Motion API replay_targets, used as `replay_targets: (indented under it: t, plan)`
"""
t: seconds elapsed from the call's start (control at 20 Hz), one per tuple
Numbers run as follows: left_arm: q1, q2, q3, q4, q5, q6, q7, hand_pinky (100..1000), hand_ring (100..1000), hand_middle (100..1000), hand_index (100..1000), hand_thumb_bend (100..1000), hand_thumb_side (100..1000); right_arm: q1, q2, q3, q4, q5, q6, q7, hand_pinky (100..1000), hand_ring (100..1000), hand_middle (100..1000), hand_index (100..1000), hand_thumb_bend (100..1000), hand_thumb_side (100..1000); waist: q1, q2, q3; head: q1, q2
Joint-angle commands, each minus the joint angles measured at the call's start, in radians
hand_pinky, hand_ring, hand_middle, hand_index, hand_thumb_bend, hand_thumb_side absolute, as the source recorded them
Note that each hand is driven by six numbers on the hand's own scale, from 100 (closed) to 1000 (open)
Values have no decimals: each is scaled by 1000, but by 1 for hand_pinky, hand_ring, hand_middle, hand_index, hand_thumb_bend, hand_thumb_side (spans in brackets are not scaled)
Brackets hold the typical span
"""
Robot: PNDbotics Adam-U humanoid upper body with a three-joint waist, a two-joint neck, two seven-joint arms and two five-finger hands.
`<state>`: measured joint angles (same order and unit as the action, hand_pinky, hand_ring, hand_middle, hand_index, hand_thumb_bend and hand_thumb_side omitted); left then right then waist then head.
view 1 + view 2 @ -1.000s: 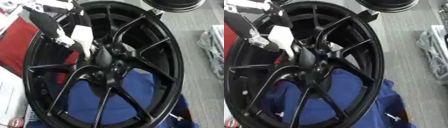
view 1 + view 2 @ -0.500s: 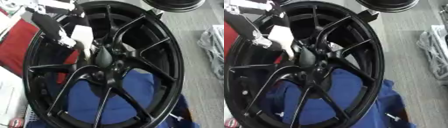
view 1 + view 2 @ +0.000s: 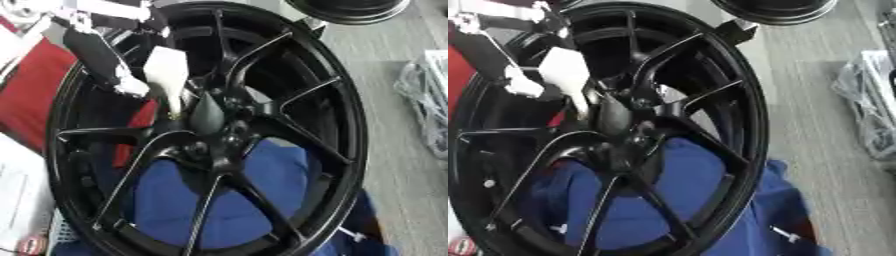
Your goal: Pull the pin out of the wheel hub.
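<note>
One large black wheel fills the middle. One second dark wheel shows partly at the far edge. One blue cloth lies under the near part of the large wheel. One red thing sits at the left. One clear plastic bundle lies at the right. One robot hand, the left, reaches in from the far left.

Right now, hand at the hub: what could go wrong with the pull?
1. The left hand comes in between spokes; pulling back at an angle could catch it on a spoke of the wheel.
2. The wheel rests on loose blue cloth, so it may shift when the pull starts.
3. The hub is black on black and I cannot make out the pin, so the hand may close on the wrong part.
</note>
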<state>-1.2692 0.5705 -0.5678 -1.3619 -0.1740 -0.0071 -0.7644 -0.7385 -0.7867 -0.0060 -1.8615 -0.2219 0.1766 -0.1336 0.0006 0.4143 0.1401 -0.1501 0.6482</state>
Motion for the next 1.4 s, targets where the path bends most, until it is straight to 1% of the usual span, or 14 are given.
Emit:
replay_targets:
  t: [0.05, 0.25, 0.45, 0.55, 0.7, 0.85, 0.9, 0.95, 1.05, 1.15, 1.3, 1.4]
  plan:
    - [-20, 39, 28, -28, 10, 12, 50, 703, 664, 540, 478, 241, 253, -9, -19, -13, -4, -2, -2, 0, 858, 727, 649, 707, 100, 659, -1, -32, 1, -6, -2]
    - [-20, 70, 68, -64, 41, 40, 99, 696, 654, 526, 449, 243, 210, -7, -22, -13, -3, -2, -3, 1, 858, 727, 650, 707, 100, 657, -3, -40, 5, -9, 2]
    - [-17, 115, 116, -101, 81, 75, 145, 693, 649, 518, 441, 256, 181, -3, -26, -13, -4, -2, -3, 0, 859, 727, 650, 708, 100, 654, -4, -49, 13, -18, 7]
    - [-6, 153, 155, -122, 106, 90, 178, 692, 643, 507, 433, 229, 182, 3, -31, -15, -3, -1, -4, -1, 859, 727, 650, 708, 100, 654, -4, -53, 19, -25, 11]
    - [24, 220, 224, -152, 137, 110, 241, 692, 641, 505, 434, 225, 177, 14, -40, -20, -2, 0, -4, -7, 859, 728, 651, 709, 100, 654, -4, -58, 31, -39, 16]
    - [69, 286, 300, -164, 167, 125, 311, 691, 640, 500, 427, 217, 176, 27, -50, -24, -1, 2, -6, -10, 859, 728, 651, 709, 100, 654, -5, -64, 46, -52, 23]
    - [84, 306, 326, -161, 181, 129, 338, 687, 637, 496, 426, 100, 229, 30, -52, -26, 0, 2, -6, -13, 859, 728, 652, 709, 100, 657, -7, -66, 51, -56, 23]
    - [99, 327, 349, -159, 197, 131, 360, 686, 637, 496, 426, 218, 177, 31, -53, -27, 1, 1, -6, -14, 859, 728, 652, 709, 100, 654, -9, -68, 53, -57, 23]
    - [137, 375, 408, -145, 227, 133, 415, 684, 636, 495, 427, 214, 169, 35, -58, -27, -2, 2, -9, -14, 859, 729, 652, 710, 100, 650, -11, -71, 59, -64, 28]
    - [189, 429, 481, -116, 268, 130, 479, 681, 636, 494, 428, 209, 163, 41, -66, -30, -8, 4, -11, -15, 859, 729, 652, 710, 100, 645, -13, -73, 66, -74, 32]
    - [301, 506, 573, -45, 321, 128, 561, 679, 640, 500, 440, 188, 186, 49, -75, -38, -9, 5, -12, -22, 859, 730, 653, 711, 100, 642, -18, -75, 81, -80, 34]
    - [375, 539, 621, 9, 347, 125, 610, 677, 640, 503, 446, 182, 197, 50, -75, -44, -11, 4, -14, -28, 859, 731, 655, 712, 100, 639, -24, -76, 87, -79, 32]
